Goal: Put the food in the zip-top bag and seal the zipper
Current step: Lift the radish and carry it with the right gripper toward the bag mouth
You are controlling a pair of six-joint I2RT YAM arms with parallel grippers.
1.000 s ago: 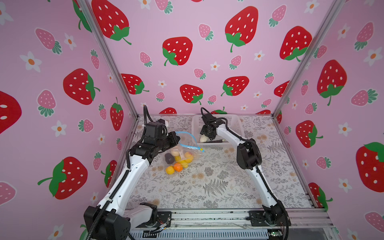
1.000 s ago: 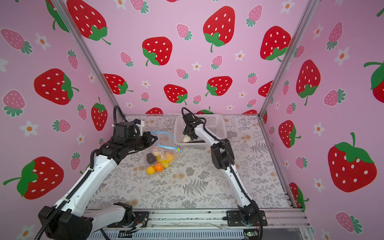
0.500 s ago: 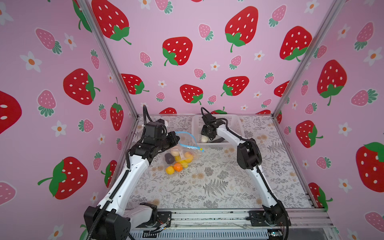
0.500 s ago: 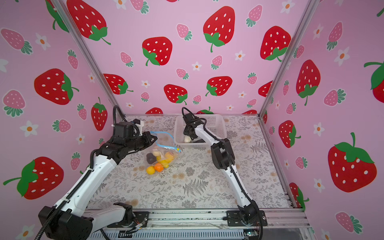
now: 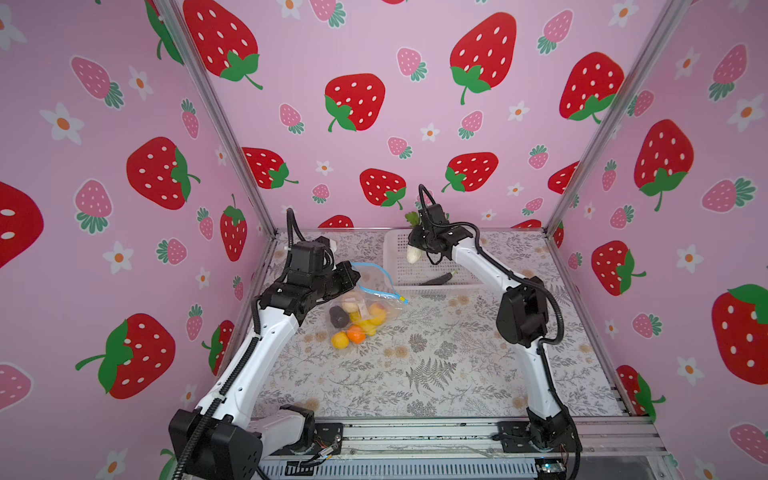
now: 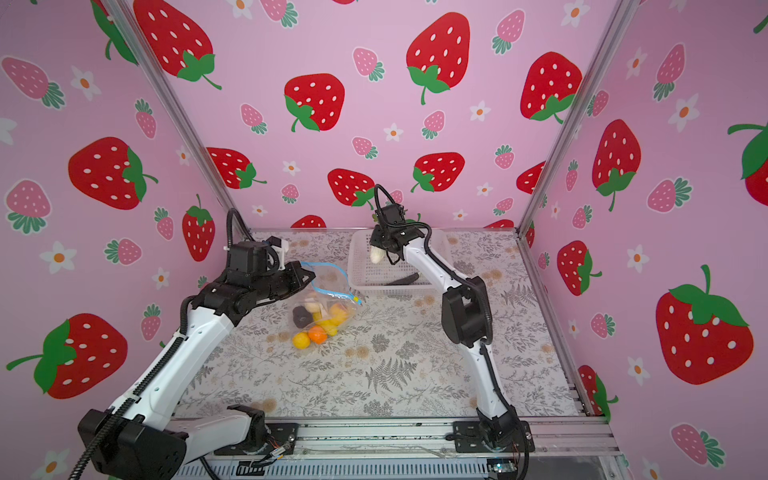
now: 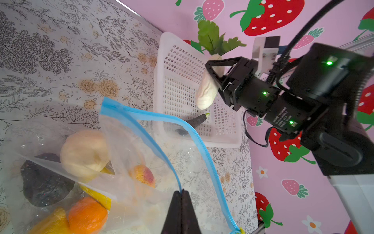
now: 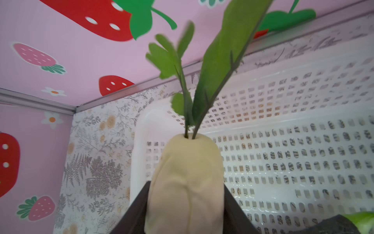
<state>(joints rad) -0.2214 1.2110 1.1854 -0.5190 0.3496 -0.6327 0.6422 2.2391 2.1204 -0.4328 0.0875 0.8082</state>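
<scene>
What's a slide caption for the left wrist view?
Left gripper pinches the zipper of the open zip-top bag; right gripper holds a white radish over the basket.

White arm links (image 5: 266, 347), black joint housings (image 5: 521, 316), ribbed black cables (image 5: 235, 372), small green lights (image 7: 329, 63), black tapered left pincer (image 7: 181, 191)

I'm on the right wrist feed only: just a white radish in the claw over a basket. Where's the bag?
Observer: The zip-top bag rests on the table, left of the basket and of your white radish.
Operator: Is its mouth open?
Observer: Yes; the left claw is shut on one lip of the zipper, and the other lip arches away.
Operator: Anything inside yet?
Observer: An orange piece and a dark piece, among others.
</scene>
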